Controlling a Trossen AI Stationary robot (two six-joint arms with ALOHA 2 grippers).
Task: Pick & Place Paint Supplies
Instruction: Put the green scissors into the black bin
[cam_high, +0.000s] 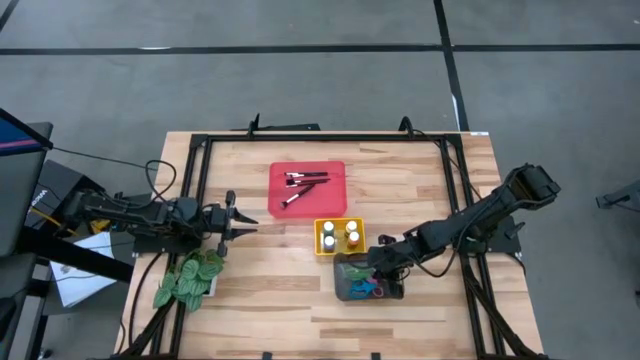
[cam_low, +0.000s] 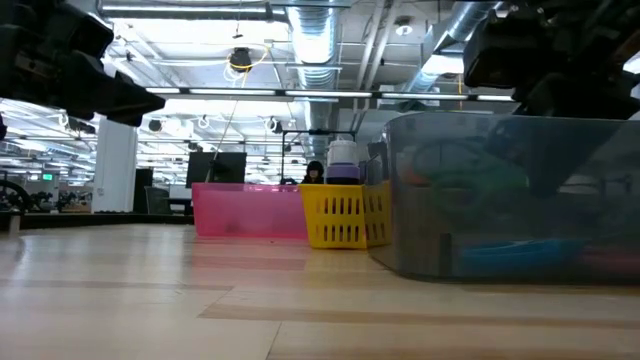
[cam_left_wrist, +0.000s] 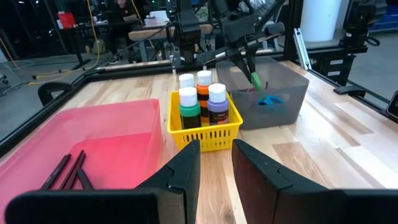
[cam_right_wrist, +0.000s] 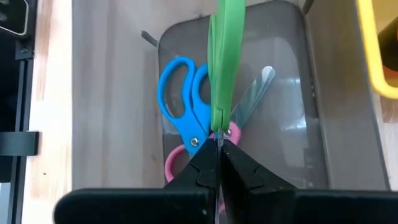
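My right gripper (cam_right_wrist: 219, 144) is shut on green scissors (cam_right_wrist: 225, 56) over the grey tray (cam_high: 345, 268), which holds blue scissors (cam_right_wrist: 184, 98) and pink scissors (cam_right_wrist: 175, 163). The left wrist view shows the same gripper and green scissors (cam_left_wrist: 255, 79) beyond the yellow basket (cam_left_wrist: 205, 127) of paint bottles (cam_left_wrist: 217, 102). Dark paintbrushes (cam_high: 303, 185) lie in the red tray (cam_high: 335, 200). My left gripper (cam_high: 240, 219) waits at the table's left, open, with nothing between its fingers (cam_left_wrist: 186, 168). My right gripper pinches the green scissors between its two fingers, at the end of the green handle nearest the fingertips (cam_right_wrist: 218, 127). The fingers slant down from the table's right side. The scissors hang below the fingers, their lower end (cam_left_wrist: 256, 81) below the grey tray's rim.
A green leafy plant (cam_high: 190, 278) lies at the near left beside my left arm. A black frame (cam_high: 320, 138) runs along the table's far and side edges. Bare wood lies between the red tray and the plant and along the near edge.
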